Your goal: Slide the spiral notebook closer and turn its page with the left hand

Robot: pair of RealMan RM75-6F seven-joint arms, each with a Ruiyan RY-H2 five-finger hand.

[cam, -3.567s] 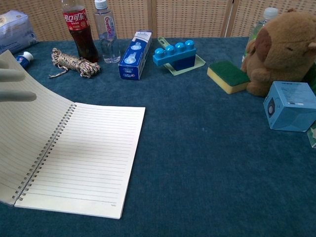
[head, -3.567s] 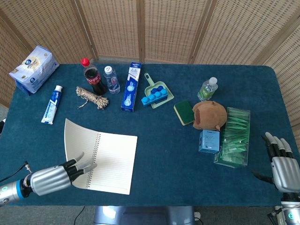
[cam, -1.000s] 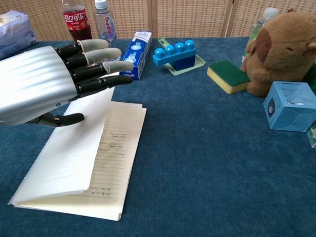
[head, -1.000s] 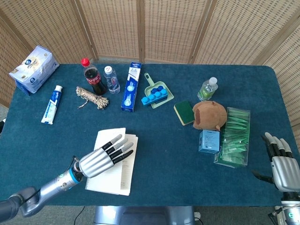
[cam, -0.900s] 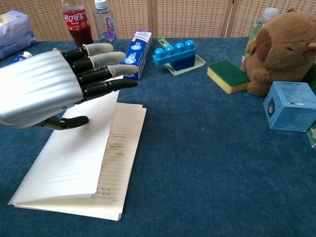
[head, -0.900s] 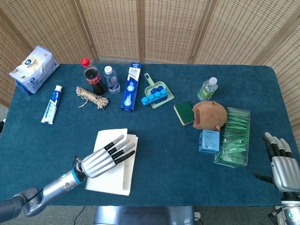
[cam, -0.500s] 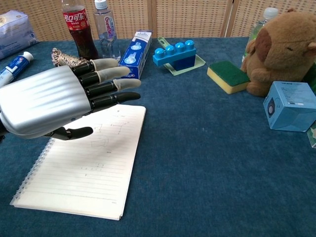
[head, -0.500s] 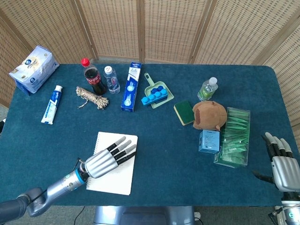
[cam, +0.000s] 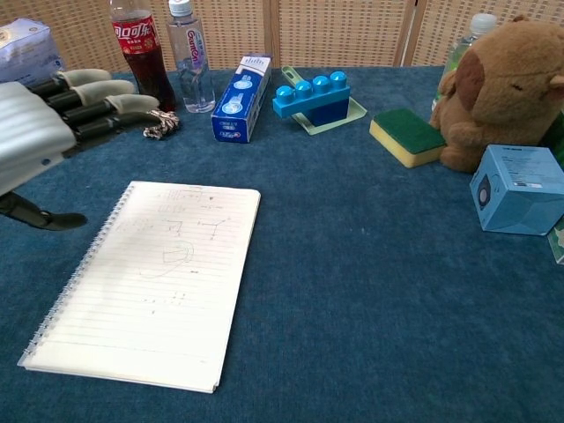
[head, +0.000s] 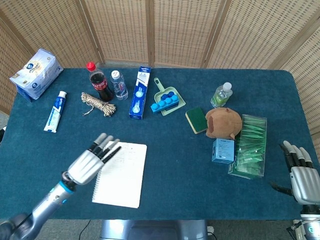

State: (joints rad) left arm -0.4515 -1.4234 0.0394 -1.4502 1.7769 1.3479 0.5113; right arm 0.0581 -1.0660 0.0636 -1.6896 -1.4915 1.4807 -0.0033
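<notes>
The notebook (head: 120,174) lies flat on the blue surface (head: 175,150), its spiral along its left edge and a lined page with faint pencil marks facing up. The left hand (head: 91,162) hovers just left of the notebook's top corner, fingers (cam: 97,99) stretched out and slightly apart, grasping nothing and not touching the page. Beyond the notebook stand a cola bottle (head: 99,82), a water bottle (head: 119,84) and a blue box (head: 140,92), with a twine bundle (head: 97,104) close by. The right hand (head: 303,177) rests far right of the notebook, fingers extended, empty.
</notes>
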